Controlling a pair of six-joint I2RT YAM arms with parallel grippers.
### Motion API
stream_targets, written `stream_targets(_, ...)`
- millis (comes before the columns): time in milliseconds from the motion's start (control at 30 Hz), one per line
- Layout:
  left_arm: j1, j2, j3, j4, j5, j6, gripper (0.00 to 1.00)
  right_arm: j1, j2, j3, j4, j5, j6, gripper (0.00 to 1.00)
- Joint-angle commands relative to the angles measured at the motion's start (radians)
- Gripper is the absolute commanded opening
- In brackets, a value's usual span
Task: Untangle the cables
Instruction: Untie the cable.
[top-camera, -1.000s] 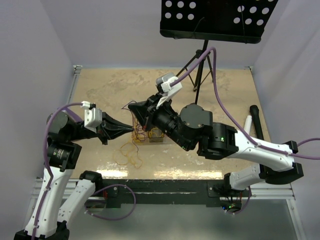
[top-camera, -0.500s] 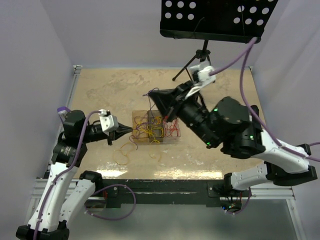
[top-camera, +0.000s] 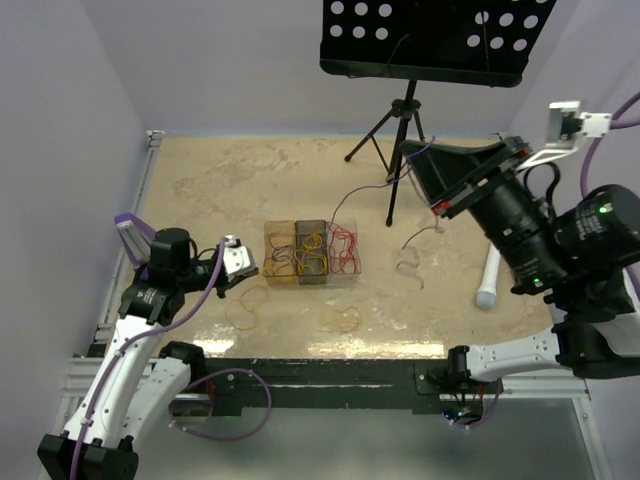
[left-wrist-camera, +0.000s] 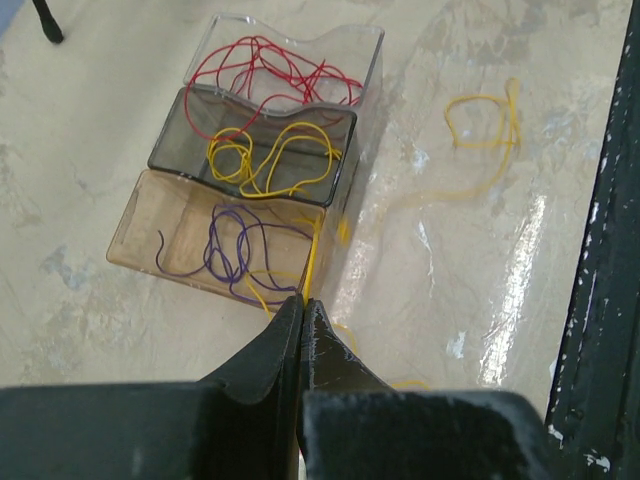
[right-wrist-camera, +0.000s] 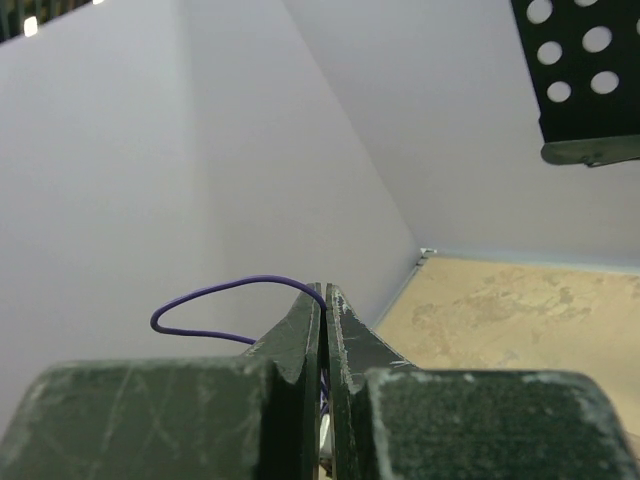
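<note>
The step in hand looks like drawing single strands clear of the tangle. The left gripper (left-wrist-camera: 302, 300) is fully closed. A thin yellow wire (left-wrist-camera: 314, 255) meets its tips, pinched or merely passing under, I cannot tell. Just beyond the tips is the three-compartment plastic tray (left-wrist-camera: 365, 90) of sorted wires. The right gripper (right-wrist-camera: 323, 292), raised high, is clamped on a thin purple wire (right-wrist-camera: 225, 288) trailing below its jaws. Next, that strand likely needs freeing and laying down apart.
</note>
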Motion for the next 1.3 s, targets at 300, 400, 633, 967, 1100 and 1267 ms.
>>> stream_targets(300,0.004,-0.008,0.039,-0.082,0.032,0.091,0.00,0.001,0.050,0.015,0.045,0.063,-0.008,0.00)
stream_targets(400,0.004,-0.038,0.069,-0.131,0.078,0.118,0.00,0.001,0.110,-0.039,0.056,0.124,-0.004,0.00)
stream_targets(633,0.004,-0.058,0.144,-0.347,0.159,0.270,0.00,-0.112,0.222,-0.137,0.197,0.062,-0.040,0.00)
stream_targets(967,0.004,-0.131,0.218,-0.545,0.217,0.482,0.00,-0.264,0.334,-0.206,0.323,-0.095,-0.020,0.00)
stream_targets(1100,0.005,-0.136,0.236,-0.583,0.223,0.514,0.00,-0.294,0.392,-0.208,0.331,-0.114,-0.013,0.00)
stream_targets(1267,0.004,-0.151,0.264,-0.594,0.248,0.516,0.00,-0.323,0.452,-0.250,0.375,-0.111,-0.022,0.00)
